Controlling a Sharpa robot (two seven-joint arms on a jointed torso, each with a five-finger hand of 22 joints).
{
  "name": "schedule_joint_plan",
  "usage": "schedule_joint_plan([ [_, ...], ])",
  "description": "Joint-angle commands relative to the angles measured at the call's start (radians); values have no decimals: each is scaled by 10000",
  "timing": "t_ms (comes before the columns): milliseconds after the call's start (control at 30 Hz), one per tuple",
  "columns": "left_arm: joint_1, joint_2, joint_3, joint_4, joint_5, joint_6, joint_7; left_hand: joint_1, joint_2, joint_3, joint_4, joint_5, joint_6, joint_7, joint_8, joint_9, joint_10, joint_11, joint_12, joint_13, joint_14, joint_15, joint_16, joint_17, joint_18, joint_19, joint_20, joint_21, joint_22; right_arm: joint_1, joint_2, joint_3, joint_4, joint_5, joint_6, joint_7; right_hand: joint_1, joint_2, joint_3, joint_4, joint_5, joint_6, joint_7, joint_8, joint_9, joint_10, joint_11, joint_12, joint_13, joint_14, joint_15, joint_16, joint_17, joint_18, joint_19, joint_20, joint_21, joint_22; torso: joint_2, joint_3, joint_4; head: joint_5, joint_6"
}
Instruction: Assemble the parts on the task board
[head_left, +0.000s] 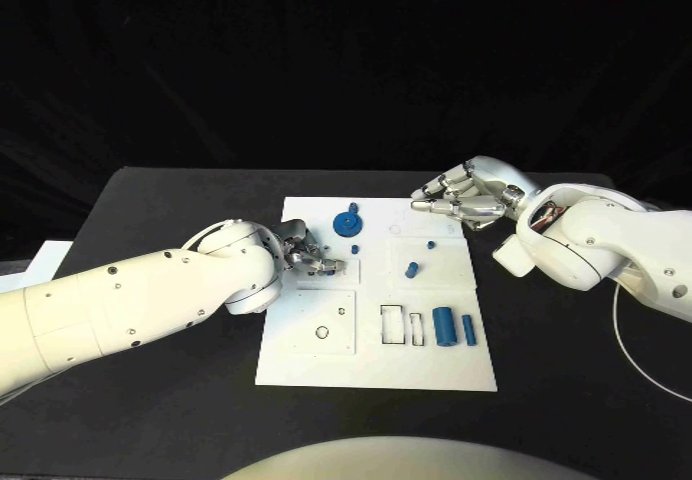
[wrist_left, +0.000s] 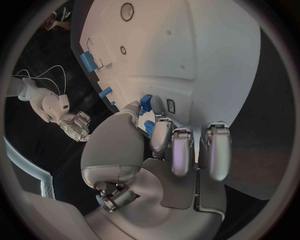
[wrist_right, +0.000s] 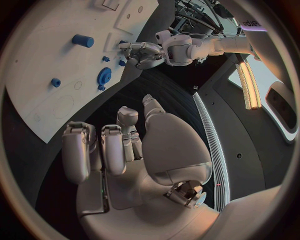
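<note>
Black table bears the task board (head_left: 433, 370); left hand (head_left: 307, 252) pinches a blue part (wrist_left: 146, 103), right hand (head_left: 464, 195) hangs empty, fingers apart.

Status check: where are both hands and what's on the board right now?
Left hand over the task board, pinching a small blue part. Right hand open, off the board's far corner. Blue gear and cylinders on board. Nothing obstructing.

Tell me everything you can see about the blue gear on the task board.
The blue gear is a small toothed wheel that looks like plastic, with a raised hub in the middle. It lies flat near the far edge of the white task board; the right wrist view shows its teeth clearly. No hand touches it: the left hand is beside it, nearer the robot, and the right hand hovers off the board's far right corner.
</note>
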Motion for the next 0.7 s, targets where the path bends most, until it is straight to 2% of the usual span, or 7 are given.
schedule_joint_plan([
  [33, -3, -29, 69, 78, 114, -232, -63, -6, 203, -275, 27, -293, 16, 31, -17, 21, 102, 4, 26, 18, 1035, -36, 30, 2632, -108, 1032, -17, 52, 2574, -7, 8, 0, -9, 0, 127, 113, -42, 2, -65, 6, 31, 66, 17, 16, 13, -10, -59, 25, -13, 653, -7, -36, 901, 119, -60, -18, -50, -9, 1, -2, 7, -16, 11],
  [233, 20, -81, 211, 155, 405, -324, -25, -58, 289, -440, 31, -407, 9, 37, -18, 24, 98, 4, 14, 11, 1035, -35, 30, 2632, -97, 1015, -19, 21, 2541, -8, 11, 0, -25, 27, 129, 113, -42, 2, -65, 6, 31, 66, 17, 16, 13, -10, -59, 25, -13, 653, -7, -36, 901, 119, -60, -18, -50, -9, 2, 3, 3, -6, 22],
  [333, 34, -107, 316, 202, 723, -379, 28, -88, 309, -524, 33, -435, -17, 46, -30, 22, 76, 9, -30, -29, 1035, -35, 30, 2632, -81, 987, -21, -30, 2488, -9, 16, 0, -43, 33, 134, 111, -42, 2, -65, 6, 31, 66, 17, 16, 13, -10, -59, 25, -13, 653, -7, -36, 901, 119, -60, -18, -50, -9, -4, 2, 5, -7, 39],
  [533, 100, -196, 467, 322, 1040, -363, 60, -309, 371, -930, 44, -465, -174, 102, -59, 32, -46, 45, -218, -193, 1035, -26, 30, 2632, -40, 918, -23, -159, 2356, -31, 38, -4, -80, 56, 149, 108, -42, 2, -65, 6, 31, 66, 17, 16, 13, -10, -59, 25, -13, 653, -7, -36, 901, 119, -60, -18, -50, -9, -3, 5, 8, 6, 66],
  [633, 203, -280, 514, 397, 1176, 14, 21, -268, 386, -962, 31, -454, -203, 109, -61, 35, -74, 51, -265, -237, 1035, -22, 30, 2632, -25, 894, -21, -205, 2308, -45, 42, -6, -90, 61, 149, 109, -53, 6, -84, 19, 33, 63, 18, 14, 13, -12, -58, 27, -15, 649, -6, -50, 881, 120, -61, -18, -52, -11, -5, 12, 5, 15, 84],
  [700, 311, -351, 561, 454, 1246, 567, -57, 148, 464, -979, -45, -331, -354, 145, -81, 48, -203, 83, -451, -400, 1035, -5, 30, 2632, 17, 822, -8, -344, 2171, -51, 41, -7, -98, 63, 147, 111, -53, 6, -84, 19, 33, 63, 18, 14, 13, -12, -58, 27, -15, 649, -6, -50, 881, 120, -61, -18, -52, -11, -8, 6, 5, 12, 101],
])
